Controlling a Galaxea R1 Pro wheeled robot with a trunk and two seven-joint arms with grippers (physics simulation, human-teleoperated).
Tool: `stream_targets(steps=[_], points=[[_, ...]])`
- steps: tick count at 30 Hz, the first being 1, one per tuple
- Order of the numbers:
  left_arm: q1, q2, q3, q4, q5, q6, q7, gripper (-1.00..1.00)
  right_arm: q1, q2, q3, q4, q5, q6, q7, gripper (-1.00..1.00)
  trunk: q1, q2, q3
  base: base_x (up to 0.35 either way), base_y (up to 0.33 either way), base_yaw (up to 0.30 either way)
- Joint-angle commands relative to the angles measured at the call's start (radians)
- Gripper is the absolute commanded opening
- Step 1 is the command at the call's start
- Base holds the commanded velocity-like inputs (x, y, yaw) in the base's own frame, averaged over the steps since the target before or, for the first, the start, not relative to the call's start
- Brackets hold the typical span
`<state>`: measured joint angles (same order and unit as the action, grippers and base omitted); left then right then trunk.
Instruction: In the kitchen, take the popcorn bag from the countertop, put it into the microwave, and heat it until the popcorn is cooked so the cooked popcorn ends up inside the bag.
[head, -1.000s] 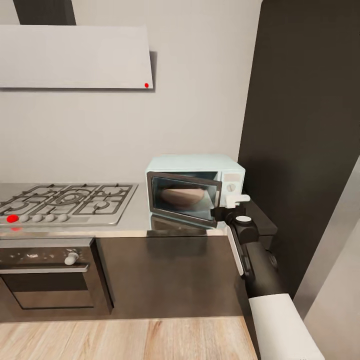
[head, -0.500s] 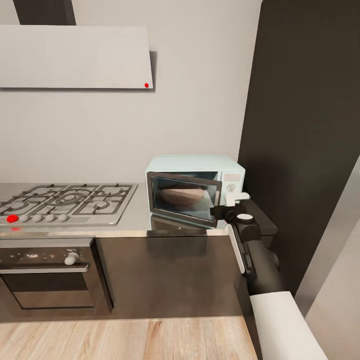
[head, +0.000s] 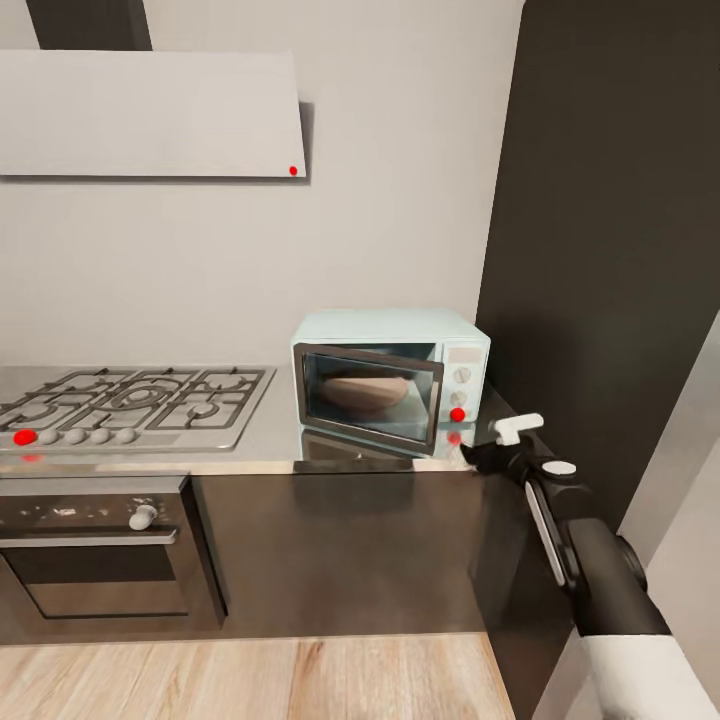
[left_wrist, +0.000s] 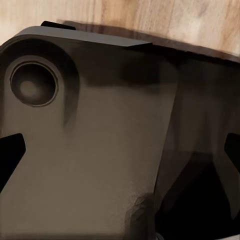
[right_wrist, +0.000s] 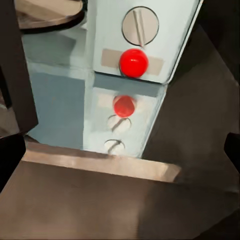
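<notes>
I see the mint-blue microwave (head: 390, 378) on the steel countertop (head: 262, 445), its door slightly ajar, the brown popcorn bag (head: 363, 394) inside and a red dot (right_wrist: 133, 63) glowing on its panel. My right gripper (head: 497, 448) hangs just beside the panel, apart from it; I cannot tell how its jaws stand.

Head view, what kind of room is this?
A home kitchen, most likely: a gas hob set in a steel countertop, a built-in oven below it, and a mint-blue microwave alongside.
</notes>
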<state>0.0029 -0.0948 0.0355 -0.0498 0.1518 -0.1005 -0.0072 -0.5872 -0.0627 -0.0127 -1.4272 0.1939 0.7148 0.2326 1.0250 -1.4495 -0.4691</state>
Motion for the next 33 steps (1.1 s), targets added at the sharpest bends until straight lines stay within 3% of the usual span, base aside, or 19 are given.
stream_targets(steps=[1, 3, 12, 14, 18, 21, 33], points=[[0.000, 0.000, 0.003, -0.001, 0.006, -0.001, -0.001, 1.00, 0.000, -0.001, -0.020, -0.004, 0.009, 0.004, 0.009, 1.00, 0.000, 0.000, -0.001, 0.000, 0.000, 0.000], [0.000, 0.000, 0.003, -0.001, 0.006, -0.001, -0.001, 1.00, 0.000, -0.003, -0.053, -0.021, 0.010, 0.004, 0.010, 1.00, 0.000, 0.000, -0.001, 0.000, 0.000, 0.000], [0.000, 0.000, 0.002, -0.002, 0.005, -0.001, -0.003, 1.00, 0.000, 0.005, -0.073, -0.052, 0.005, -0.040, 0.003, 1.00, 0.000, 0.000, -0.001, 0.000, 0.000, 0.000], [0.000, 0.000, 0.001, -0.002, 0.005, -0.001, -0.004, 1.00, 0.000, 0.016, -0.115, -0.054, -0.001, -0.085, 0.003, 1.00, 0.000, 0.000, -0.001, 0.000, 0.000, 0.000], [0.000, 0.000, 0.001, -0.002, 0.005, -0.001, -0.004, 1.00, 0.000, 0.061, -0.145, -0.054, -0.008, -0.143, 0.002, 1.00, 0.000, 0.000, -0.001, 0.000, 0.000, 0.000], [0.001, 0.000, 0.000, -0.002, 0.004, -0.001, -0.004, 1.00, 0.000, 0.071, -0.148, -0.053, -0.007, -0.150, 0.001, 1.00, 0.000, 0.000, -0.001, 0.034, 0.000, 0.000], [0.000, 0.000, 0.000, -0.002, 0.005, -0.001, -0.004, 1.00, 0.000, 0.073, -0.141, -0.050, -0.006, -0.149, 0.003, 1.00, 0.000, 0.000, -0.001, 0.279, 0.000, 0.000]])
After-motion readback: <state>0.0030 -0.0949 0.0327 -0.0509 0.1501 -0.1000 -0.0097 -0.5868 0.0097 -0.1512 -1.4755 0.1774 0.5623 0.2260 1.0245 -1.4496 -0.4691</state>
